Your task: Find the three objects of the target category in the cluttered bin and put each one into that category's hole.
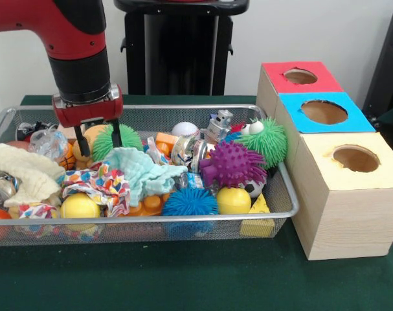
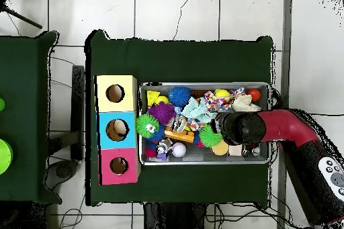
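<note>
The tool (image 1: 97, 139) was down in the wire bin (image 1: 283, 188), its two dark fingers parted and one in front of a green spiky ball (image 1: 107, 142) left of the middle of the clutter, the other to its left by a tan toy. It looked like lining up a grasp was the step in hand: the fingers were off to the ball's left and had not visibly closed on it, and nothing was lifted.

From overhead the arm (image 2: 285, 129) covered that spot, with the green ball (image 2: 210, 135) peeking out beside it.

Around the green ball lay plenty to snag on: a pale green cloth (image 1: 144, 172) touching its near side, an orange ball (image 1: 89, 137) just behind, a patterned cloth (image 1: 102, 184) in front. Other spiky ones waited in the pile, a purple spiky ball (image 1: 232, 163), a blue spiky ball (image 1: 190, 202) and a second green spiky ball (image 1: 269, 139).

The next move, by my reading, called for shifting left with the fingers open, leaving the green ball in the bin, before any grasp, lift and carry across the whole bin to the three boxes on the desk (image 1: 183, 278). Which hole, red box (image 1: 300, 78), blue box (image 1: 324, 113) or yellow box (image 1: 355, 159), I could not tell.
</note>
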`<action>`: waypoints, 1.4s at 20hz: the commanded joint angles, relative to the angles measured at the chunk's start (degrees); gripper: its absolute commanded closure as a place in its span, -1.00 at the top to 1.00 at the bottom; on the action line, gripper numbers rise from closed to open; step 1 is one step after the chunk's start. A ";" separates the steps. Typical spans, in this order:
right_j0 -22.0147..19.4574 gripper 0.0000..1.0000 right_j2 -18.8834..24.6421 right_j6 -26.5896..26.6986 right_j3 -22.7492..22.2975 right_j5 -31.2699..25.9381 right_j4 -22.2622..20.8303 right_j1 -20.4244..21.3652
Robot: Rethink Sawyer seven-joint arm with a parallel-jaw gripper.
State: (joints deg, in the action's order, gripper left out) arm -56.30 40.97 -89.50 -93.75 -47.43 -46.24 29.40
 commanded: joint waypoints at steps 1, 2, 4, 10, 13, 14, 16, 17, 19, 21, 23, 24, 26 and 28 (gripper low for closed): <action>-0.51 1.00 -1.81 17.74 1.03 -6.18 -2.97 1.10; -0.72 1.00 -1.90 18.04 1.35 -6.46 -2.93 0.83; -1.53 1.00 -1.97 18.37 1.59 -5.60 -3.19 -0.38; -3.17 1.00 -2.58 18.14 2.33 -3.05 -4.65 -3.72; -3.69 1.00 -2.54 18.74 2.52 -4.07 -4.61 -3.46; -4.02 1.00 -2.51 18.83 2.35 -4.11 -4.58 -3.33; -4.70 1.00 -2.69 18.71 1.99 -3.91 -4.80 -3.65; -4.98 1.00 -2.79 18.38 1.73 -3.61 -4.91 -3.81; -5.63 1.00 -2.96 17.65 1.09 -2.87 -5.17 -4.13; -6.12 1.00 -3.18 16.99 0.48 -2.30 -5.39 -4.46; -6.89 1.00 -3.25 16.35 -0.81 -1.46 -5.64 -4.17; -7.02 1.00 -3.39 15.94 -1.09 -1.27 -5.75 -4.35; -7.17 1.00 -3.64 15.12 -1.52 -0.82 -5.98 -4.87; -7.08 1.00 -4.14 13.93 -2.13 -0.18 -6.42 -5.32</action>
State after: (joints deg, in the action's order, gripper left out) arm -62.88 40.36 -89.50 -94.01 -47.43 -47.90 27.04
